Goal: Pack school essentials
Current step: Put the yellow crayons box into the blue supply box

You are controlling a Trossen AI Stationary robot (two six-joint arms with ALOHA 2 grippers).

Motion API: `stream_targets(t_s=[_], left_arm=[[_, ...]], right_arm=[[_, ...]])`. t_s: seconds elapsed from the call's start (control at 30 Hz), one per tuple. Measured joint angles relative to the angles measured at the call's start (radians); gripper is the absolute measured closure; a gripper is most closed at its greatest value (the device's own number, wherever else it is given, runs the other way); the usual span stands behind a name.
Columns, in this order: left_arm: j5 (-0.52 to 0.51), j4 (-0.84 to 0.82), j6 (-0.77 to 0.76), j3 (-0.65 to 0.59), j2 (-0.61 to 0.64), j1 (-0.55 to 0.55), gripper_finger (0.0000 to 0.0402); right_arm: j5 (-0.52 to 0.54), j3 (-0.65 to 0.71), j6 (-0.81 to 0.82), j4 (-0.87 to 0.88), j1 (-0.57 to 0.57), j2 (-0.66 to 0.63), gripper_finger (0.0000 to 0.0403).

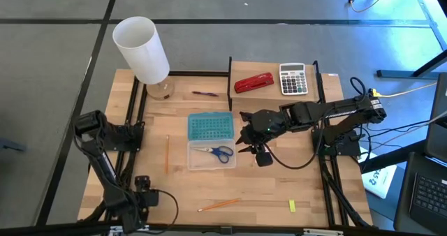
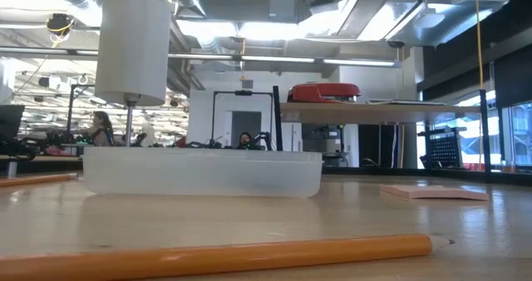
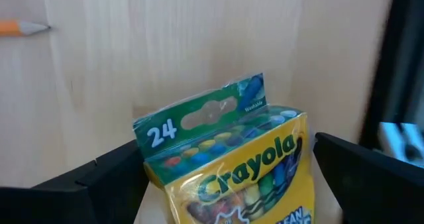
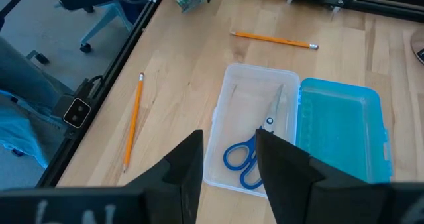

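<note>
A light wooden table (image 1: 279, 187) framed in black rails is seen from above, set on a grey floor; in the low view a big open room with ceiling lights and desks is seen behind it, and a person can be made out far back.

Starting at the left edge, the left tool (image 1: 143, 191) is moving at the near-left corner of the table. Its fingers (image 3: 99, 184) are spread fully wide, and a green-yellow crayon box (image 3: 228, 161) is sat between them in the left wrist view; whether the box is actually touched can't be told. A white cylinder (image 1: 142, 49) is stood at the far-left corner. An orange pencil (image 1: 167, 154) is laid just left of the clear case (image 1: 211, 156), and another pencil (image 1: 219, 204) is laid near the front edge.

In the middle, the clear case is lying open with its blue lid (image 1: 210, 126) flipped back, and the blue-handled scissors (image 1: 216, 151) are resting inside it. A thin dark-red pen (image 1: 204, 93) is left behind the case.

To the right, the right tool (image 1: 246, 139) is hovering just beside the case, its fingers parted only narrowly with nothing gripped; the scissors are seen right past the fingertips in the right wrist view. A tiny yellow block (image 1: 292, 206) is lying near the front right. A red stapler (image 1: 253, 83) and a grey calculator (image 1: 293, 79) are placed on a raised shelf (image 1: 272, 68) at the back.
</note>
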State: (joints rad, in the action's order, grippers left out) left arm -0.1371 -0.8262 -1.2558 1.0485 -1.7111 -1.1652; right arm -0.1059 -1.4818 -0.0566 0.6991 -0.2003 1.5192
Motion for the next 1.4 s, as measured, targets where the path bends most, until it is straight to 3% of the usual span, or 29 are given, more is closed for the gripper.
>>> stream_targets(t_s=[0.2,0.53,1.4], left_arm=[[0.068,-0.001,-0.060,0.000,0.016,-0.013,0.0003],[0.073,0.040,-0.223,-0.042,0.016,-0.049,0.0003],[-0.011,0.169,-0.201,-0.122,0.016,-0.074,0.0003]], right_arm=[[0.000,0.000,0.000,0.000,0.000,0.000,0.0264],[0.000,0.000,0.000,0.000,0.000,0.000,0.0264],[0.000,0.000,-0.001,0.000,0.000,0.000,0.0264]])
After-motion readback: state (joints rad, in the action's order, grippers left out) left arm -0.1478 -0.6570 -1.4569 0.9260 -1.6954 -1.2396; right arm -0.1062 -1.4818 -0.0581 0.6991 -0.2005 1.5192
